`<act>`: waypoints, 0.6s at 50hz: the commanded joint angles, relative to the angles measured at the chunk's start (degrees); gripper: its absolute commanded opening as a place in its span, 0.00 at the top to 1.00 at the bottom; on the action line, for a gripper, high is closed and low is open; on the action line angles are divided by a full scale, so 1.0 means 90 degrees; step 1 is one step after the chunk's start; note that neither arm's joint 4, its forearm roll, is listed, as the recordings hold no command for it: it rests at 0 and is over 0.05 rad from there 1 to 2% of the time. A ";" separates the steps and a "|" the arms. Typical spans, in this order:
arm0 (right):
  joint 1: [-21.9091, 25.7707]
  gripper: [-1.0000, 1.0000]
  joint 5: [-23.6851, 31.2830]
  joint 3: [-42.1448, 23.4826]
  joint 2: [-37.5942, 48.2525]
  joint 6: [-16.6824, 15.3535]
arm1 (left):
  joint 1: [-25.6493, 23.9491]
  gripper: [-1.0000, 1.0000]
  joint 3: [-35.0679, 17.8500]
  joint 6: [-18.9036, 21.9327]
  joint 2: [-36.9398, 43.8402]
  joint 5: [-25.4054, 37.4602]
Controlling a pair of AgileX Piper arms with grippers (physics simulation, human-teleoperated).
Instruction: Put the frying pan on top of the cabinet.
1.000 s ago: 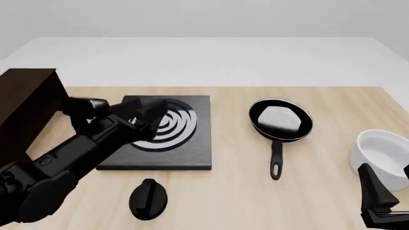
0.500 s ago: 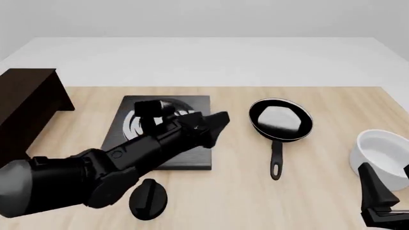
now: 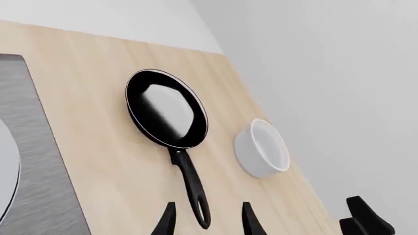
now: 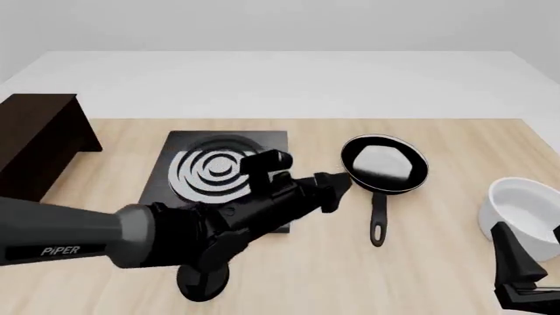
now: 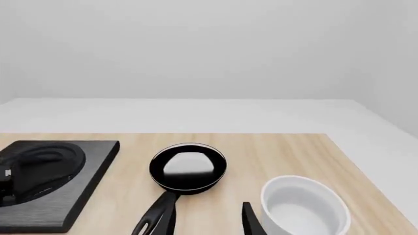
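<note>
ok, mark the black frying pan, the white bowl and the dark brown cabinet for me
black frying pan (image 4: 383,163), front view, middle of the pan's inside.
white bowl (image 4: 523,211), front view, inside of the bowl.
dark brown cabinet (image 4: 35,144), front view, its side face.

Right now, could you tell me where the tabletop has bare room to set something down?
Bare wood lies between the cabinet and the stove plate, and between the stove plate and the frying pan. The strip between pan and white bowl is bare too. Crowded: the near middle, where the left arm and black knob sit.
</note>
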 commanded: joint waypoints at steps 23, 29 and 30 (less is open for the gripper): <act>-0.0034 0.00 -0.0095 0.0001 0.0098 0.0072 | -0.0447 0.00 -0.1060 -0.0792 0.1629 0.0125; -0.0043 0.00 -0.0103 0.0001 0.0104 0.0098 | -0.0430 0.00 -0.1224 -0.0927 0.1926 0.0111; -0.0044 0.00 -0.0114 0.0001 0.0115 0.0100 | -0.0419 0.00 -0.1254 -0.0948 0.1980 0.0122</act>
